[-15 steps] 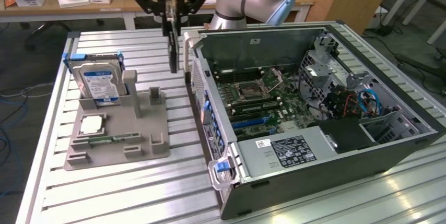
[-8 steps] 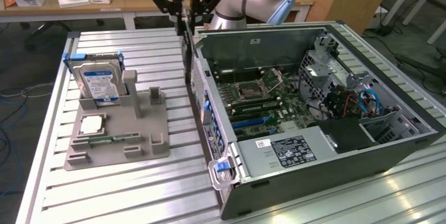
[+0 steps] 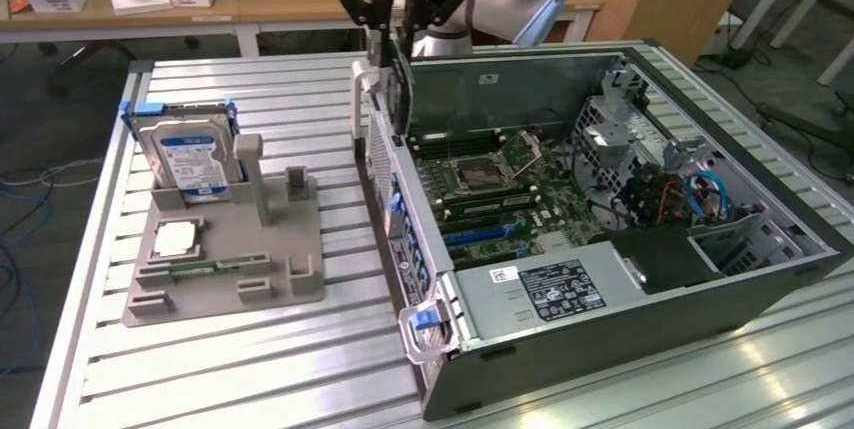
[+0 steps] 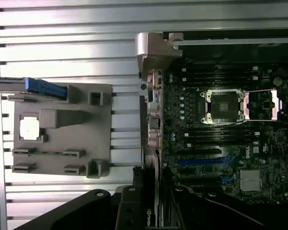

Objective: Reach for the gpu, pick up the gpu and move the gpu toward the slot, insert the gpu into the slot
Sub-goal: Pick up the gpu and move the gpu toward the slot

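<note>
The gpu (image 3: 398, 84) hangs edge-on as a thin dark card just below my gripper (image 3: 387, 31), which is shut on its top edge. It hovers over the rear wall of the open computer case (image 3: 601, 299), above the motherboard side. In the wrist view the gpu (image 4: 149, 216) runs between my two black fingers (image 4: 133, 194), and my gripper (image 4: 151, 187) sits above the case's rear edge. The blue expansion slot (image 3: 483, 234) lies on the motherboard, lower than the card; the wrist view shows the slot (image 4: 199, 163) a little to one side of the card's line.
A grey holder (image 3: 227, 259) on the slatted metal table (image 3: 267, 379) carries an upright blue-labelled hard drive (image 3: 187, 154), a processor chip (image 3: 176, 239) and a green memory stick (image 3: 200, 269). The case has light handles (image 3: 424, 334) at both corners of its left end, and drive cages and cables (image 3: 681, 199) on the exterior view's right.
</note>
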Available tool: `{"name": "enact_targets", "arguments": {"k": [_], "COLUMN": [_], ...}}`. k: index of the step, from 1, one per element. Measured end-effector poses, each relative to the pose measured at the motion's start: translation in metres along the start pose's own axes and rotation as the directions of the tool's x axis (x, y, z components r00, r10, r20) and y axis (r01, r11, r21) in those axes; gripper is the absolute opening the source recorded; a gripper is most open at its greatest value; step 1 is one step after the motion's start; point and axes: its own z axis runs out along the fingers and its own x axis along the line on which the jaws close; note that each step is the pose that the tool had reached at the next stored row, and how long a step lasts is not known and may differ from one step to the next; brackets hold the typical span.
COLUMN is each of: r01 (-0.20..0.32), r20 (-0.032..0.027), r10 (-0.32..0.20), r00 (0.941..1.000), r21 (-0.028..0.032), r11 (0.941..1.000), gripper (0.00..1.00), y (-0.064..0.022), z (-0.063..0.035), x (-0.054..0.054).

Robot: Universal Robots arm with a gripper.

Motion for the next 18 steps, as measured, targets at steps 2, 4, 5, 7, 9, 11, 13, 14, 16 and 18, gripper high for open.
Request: {"name": "enact_targets", "arguments": {"k": [2,4,5,7,9,11,13,14,16,18], "r01": [0.0,0.0,0.0,0.0,0.0,0.0,0.0,0.0,0.001,0.006], "r20": [0.0001,0.0,0.0001,0.0,0.0001,0.0001,0.0,0.0001,-0.0001,-0.0003], "r10": [0.0,0.0,0.0,0.0,0.0,0.0,0.0,0.0,-0.001,-0.006], "r00": [1.0,1.0,1.0,1.0,1.0,1.0,1.0,1.0,1.0,1.0], "r21": [-0.0001,-0.0001,0.0,0.0,-0.0001,-0.0002,0.0,0.0,-0.0001,0.0], "r11": [1.0,1.0,1.0,1.0,1.0,1.0,1.0,1.0,1.0,1.0], "gripper": [0.26,0.26,0.26,0.26,0.26,0.26,0.26,0.26,0.26,0.26], "y": [0.0005,0.0009,0.0011,0.0015,0.002,0.0024,0.0029,0.0031,0.0034,0.0037], "z": [0.0004,0.0007,0.0008,0.0012,0.0015,0.0018,0.002,0.0021,0.0022,0.0022], "x": [-0.009,-0.018,-0.022,-0.032,-0.041,-0.05,-0.059,-0.064,-0.071,-0.076]}}
